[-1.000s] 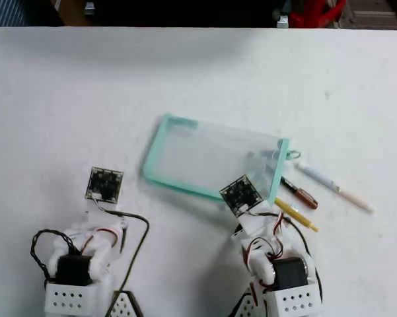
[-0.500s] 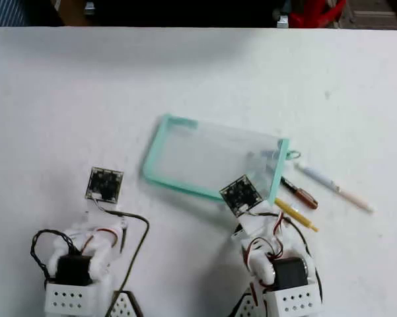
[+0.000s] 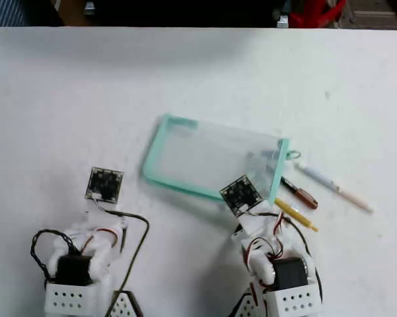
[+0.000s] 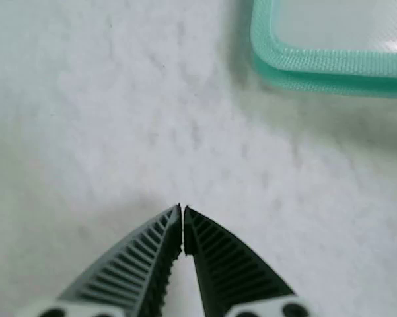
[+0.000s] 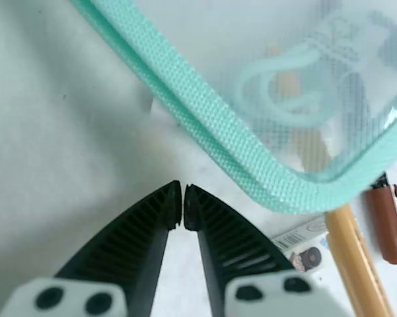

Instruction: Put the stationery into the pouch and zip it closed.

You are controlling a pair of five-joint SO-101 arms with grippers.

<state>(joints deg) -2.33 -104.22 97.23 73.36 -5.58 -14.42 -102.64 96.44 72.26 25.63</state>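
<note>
A clear mesh pouch (image 3: 211,158) with a teal border lies flat mid-table; its teal zipper loop (image 3: 292,155) sticks out at the right end. Just right of it lie a brown pen (image 3: 298,193), a yellow pen (image 3: 296,215) and a white pen (image 3: 333,186). My left gripper (image 4: 182,218) is shut over bare table, short of the pouch's teal corner (image 4: 297,63). My right gripper (image 5: 183,195) is shut, just off the pouch's teal edge (image 5: 211,125), with the yellow pen (image 5: 357,264) and the brown pen (image 5: 391,221) beside it.
Both arm bases sit at the near table edge, the left arm (image 3: 79,261) and the right arm (image 3: 277,264). A black cable (image 3: 135,247) loops by the left arm. The white table (image 3: 72,99) stretches away behind the pouch.
</note>
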